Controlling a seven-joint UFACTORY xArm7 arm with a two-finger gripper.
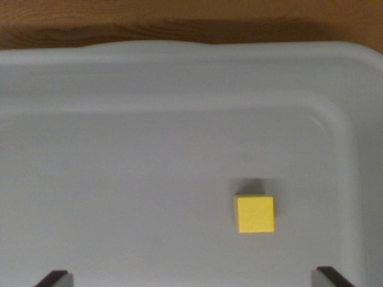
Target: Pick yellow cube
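Wrist view, looking down into a pale grey plastic bin (179,78) that is resting on a wooden table (119,21). At the bottom edge, the two dark fingertips (52,278) of the gripper (194,280) are showing far apart, one near the wrist view's left and one near its right, with nothing between them; the gripper is standing wide open. The yellow cube (255,213) is lying flat on the bin floor, right of centre in the view, nearer the right fingertip than the left, and clear of the bin's curved right wall. The step in hand appears to be the approach: the cube is not yet between the fingers. The next move probably calls for shifting toward the wrist view's right and forward, centring the cube between the fingertips, then descending and closing.
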